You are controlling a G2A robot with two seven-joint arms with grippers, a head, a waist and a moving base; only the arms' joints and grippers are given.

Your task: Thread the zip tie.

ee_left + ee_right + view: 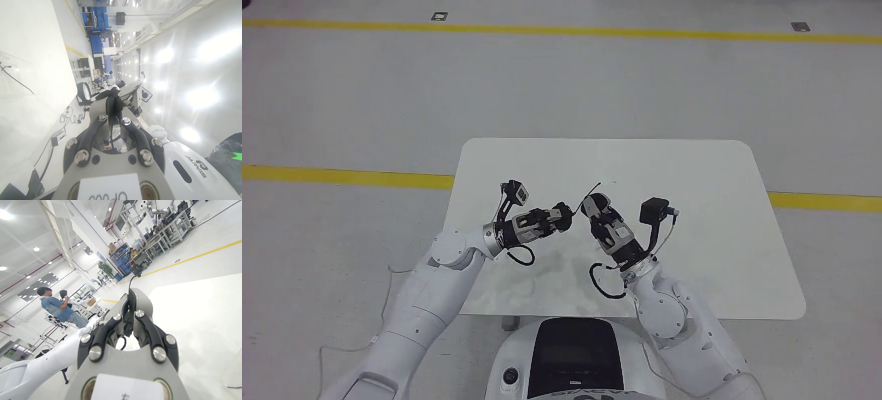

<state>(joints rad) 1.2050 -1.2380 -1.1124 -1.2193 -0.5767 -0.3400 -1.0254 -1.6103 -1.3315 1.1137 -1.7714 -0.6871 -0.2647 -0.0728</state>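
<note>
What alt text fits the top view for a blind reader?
Seen from above, the left gripper and right gripper sit almost tip to tip over a white table, a thin black zip tie poking from the right one.

Wears glossy white shells on the left arm (432,290) and right arm (682,320), with a dark panel (577,365) set in the white torso (527,350). Ends each arm in black-and-grey wrist sections, looped by black cables (595,278). Carries a black camera block (654,211) off the right wrist. Shows grey metal plates on the left gripper (114,98) and right gripper (130,294), black curved links (151,330) pinned with silver screws (159,352), ribbed black pads (132,300) inside the jaws. Bears dark lettering (196,166) on one white shell and a white label (109,186) on each plate.
</note>
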